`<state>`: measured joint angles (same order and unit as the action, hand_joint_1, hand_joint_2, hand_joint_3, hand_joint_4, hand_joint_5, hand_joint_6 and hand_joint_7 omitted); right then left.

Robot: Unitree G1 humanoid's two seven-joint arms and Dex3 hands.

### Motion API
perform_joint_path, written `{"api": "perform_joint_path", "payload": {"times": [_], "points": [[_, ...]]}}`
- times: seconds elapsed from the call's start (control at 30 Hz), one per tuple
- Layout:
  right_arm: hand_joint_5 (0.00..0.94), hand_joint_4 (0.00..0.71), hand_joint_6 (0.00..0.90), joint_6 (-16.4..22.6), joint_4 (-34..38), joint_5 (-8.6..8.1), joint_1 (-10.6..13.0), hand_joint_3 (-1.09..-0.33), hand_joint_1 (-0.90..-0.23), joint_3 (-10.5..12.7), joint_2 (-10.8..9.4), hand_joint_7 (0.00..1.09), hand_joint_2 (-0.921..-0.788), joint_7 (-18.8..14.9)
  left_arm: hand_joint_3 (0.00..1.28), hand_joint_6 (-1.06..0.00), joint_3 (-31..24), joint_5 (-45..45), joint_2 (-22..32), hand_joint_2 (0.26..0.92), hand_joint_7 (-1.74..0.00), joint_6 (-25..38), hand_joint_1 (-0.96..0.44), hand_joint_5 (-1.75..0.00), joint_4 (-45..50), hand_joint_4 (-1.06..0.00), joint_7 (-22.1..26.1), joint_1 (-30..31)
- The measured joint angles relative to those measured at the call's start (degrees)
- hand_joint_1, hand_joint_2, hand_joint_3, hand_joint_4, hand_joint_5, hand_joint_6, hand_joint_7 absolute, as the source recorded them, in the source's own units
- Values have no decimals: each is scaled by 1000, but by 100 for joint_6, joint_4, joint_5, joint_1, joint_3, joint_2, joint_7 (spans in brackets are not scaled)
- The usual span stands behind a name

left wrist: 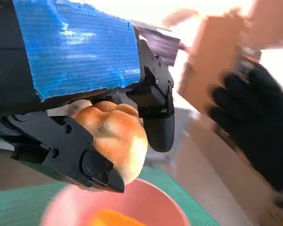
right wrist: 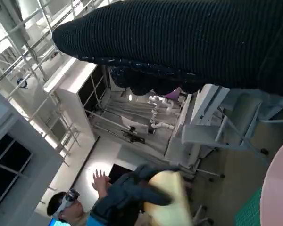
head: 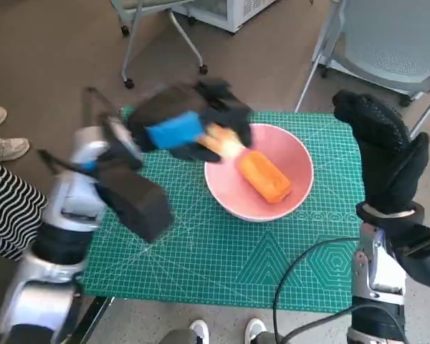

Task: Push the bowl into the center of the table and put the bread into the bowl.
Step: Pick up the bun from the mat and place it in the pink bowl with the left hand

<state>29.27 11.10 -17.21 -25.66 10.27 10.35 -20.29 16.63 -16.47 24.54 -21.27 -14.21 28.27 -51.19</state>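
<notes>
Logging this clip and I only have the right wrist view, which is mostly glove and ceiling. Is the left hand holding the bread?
Observer: Yes. In the left wrist view the left hand grips the bread between its black fingers.
Operator: Where is it relative to the bowl?
Observer: The head view shows that hand over the pink bowl's left rim; the bread is not in it yet.
Operator: Is the bowl empty?
Observer: No, an orange object lies inside it.
Operator: And the right hand?
Observer: The right hand is raised at the table's right edge, holding nothing and off the bowl.
</notes>
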Motion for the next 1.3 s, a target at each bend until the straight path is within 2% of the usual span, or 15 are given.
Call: {"api": "perform_joint_path", "payload": {"times": [0.4,0.47,0.5,0.53,0.57,0.6,0.7,0.83,0.93,1.03,1.13,1.3], "points": [[1,168,47,-7,-73,-50,38,-718,-660,13,20,546,-921,0,106,-548,546,-294,-686,920,-1229,-880,1,-1189,-1765,-684,46,-329],[2,169,47,-15,-86,-49,46,-718,-660,28,25,546,-921,2,204,-501,614,-373,-762,921,-1337,-959,0,-1307,-2035,-506,26,-348],[2,170,47,-18,-97,-49,53,-719,-660,35,28,546,-921,4,202,-406,650,-408,-789,870,-1113,-1000,-27,-1022,-2159,-399,15,-357],[2,170,46,-22,-110,-47,63,-719,-660,42,30,546,-921,7,193,-388,685,-457,-812,856,-1002,-1023,-38,-873,-2269,-386,6,-363],[2,170,46,-30,-126,-43,76,-719,-662,50,31,546,-921,17,155,-330,731,-540,-828,829,-776,-1043,-81,-582,-2371,-328,0,-366],[2,170,46,-39,-146,-42,90,-719,-664,55,31,546,-921,28,115,-307,770,-606,-836,819,-604,-1044,-108,-377,-2448,-299,2,-366],[2,170,45,-62,-206,-32,138,-720,-665,70,37,546,-921,69,57,-253,851,-773,-835,804,-368,-1035,-201,-124,-2591,-224,12,-365],[2,170,45,-86,-272,-4,165,-720,-665,74,42,547,-921,124,35,-224,855,-831,-791,806,-267,-1001,-334,-35,-2557,-157,34,-364],[2,171,44,-98,-318,80,167,-720,-663,73,47,548,-921,167,28,-202,818,-830,-723,820,-220,-999,-489,-9,-2446,-113,44,-365],[2,171,44,-103,-333,119,167,-721,-659,74,51,549,-921,179,28,-192,748,-819,-680,868,-188,-1056,-646,-3,-2401,-92,25,-364],[1,170,43,-107,-338,130,167,-722,-655,73,54,550,-921,185,41,-184,645,-731,-656,903,-167,-1226,-739,-1,-2403,-78,-19,-364],[2,172,42,-151,-361,139,163,-723,-650,68,57,551,-921,185,140,-162,371,-354,-654,918,-143,-1424,-818,0,-2402,-53,-10,-364]]}}
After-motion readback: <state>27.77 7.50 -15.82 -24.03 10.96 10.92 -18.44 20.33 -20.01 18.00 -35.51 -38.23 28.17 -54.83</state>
